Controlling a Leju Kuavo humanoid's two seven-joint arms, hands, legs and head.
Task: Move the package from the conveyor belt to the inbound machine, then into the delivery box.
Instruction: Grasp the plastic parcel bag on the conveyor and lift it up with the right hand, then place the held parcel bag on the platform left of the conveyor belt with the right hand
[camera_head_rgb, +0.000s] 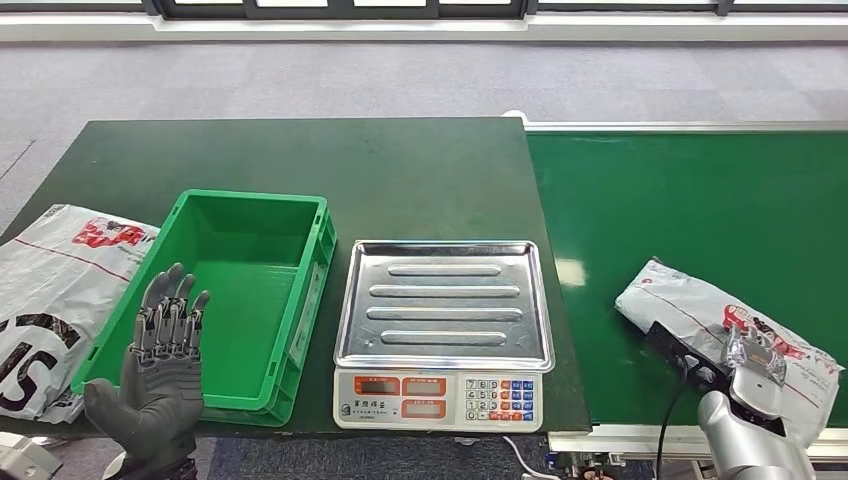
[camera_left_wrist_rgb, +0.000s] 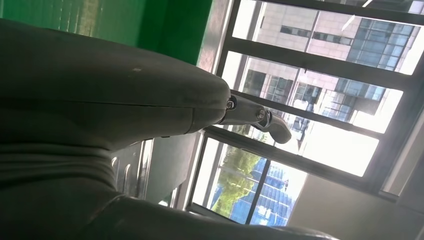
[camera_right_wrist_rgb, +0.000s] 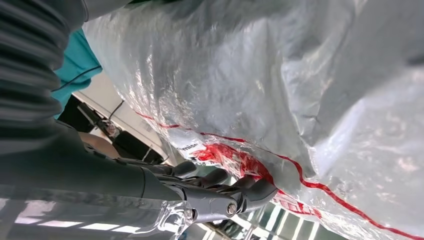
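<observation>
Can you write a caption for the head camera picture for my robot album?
Robot's right hand on a grey package beside an empty scale.

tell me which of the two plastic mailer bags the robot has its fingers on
The grey mailer bag on the conveyor belt, under the right hand. The other mailer bag lies untouched left of the green crate.

on the green conveyor belt (camera_head_rgb: 700, 190) the right hand (camera_head_rgb: 752, 362) rests on a grey package (camera_head_rgb: 700, 305), while the left hand (camera_head_rgb: 160, 375) hovers with fingers spread at the near left corner of the green delivery box (camera_head_rgb: 300, 300), beside the steel-trayed inbound machine (camera_head_rgb: 445, 330).
</observation>
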